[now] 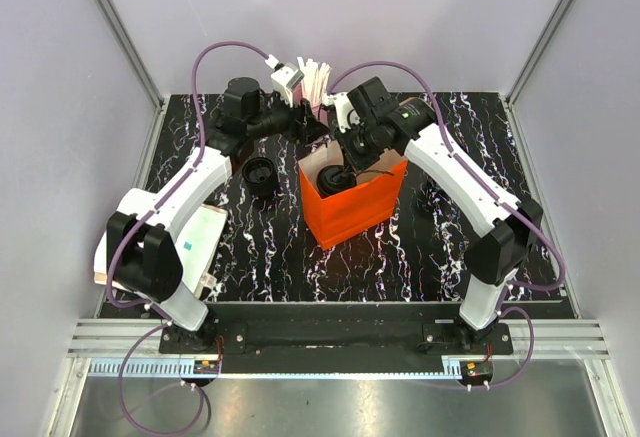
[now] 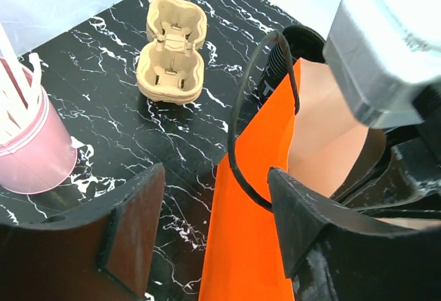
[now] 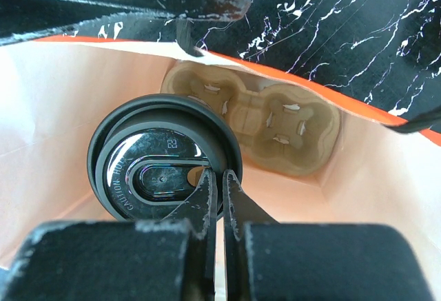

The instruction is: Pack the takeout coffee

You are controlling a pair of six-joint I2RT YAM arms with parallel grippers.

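While the right gripper (image 3: 222,180) is closed to a bare slit on the lid rim of the takeout coffee (image 3: 162,156), the cup is held inside the mouth of the orange paper bag (image 3: 55,108), high up near the rim rather than on the bottom. Lower in the bag, at two o'clock from the lid, a pulp carrier (image 3: 275,125) is seen. The left gripper (image 2: 215,171) is set wide, its jaws astride the bag's wall by the black handle (image 2: 233,129), and no firm contact can be made out. The task is judged to be well advanced: the cup is already within the bag, and what is left is for it to be lowered, perhaps into the carrier, and released. The pinch and the bag's contents are shown only in the right wrist view; from above, only the lid is made out in the opening. A second carrier (image 2: 169,49) on the table (image 2: 103,60), at eleven o'clock from the bag, is shown best in the left wrist view, with a pink cup of white sticks (image 2: 34,146) at nine o'clock; in the top view only an edge of that carrier is seen.
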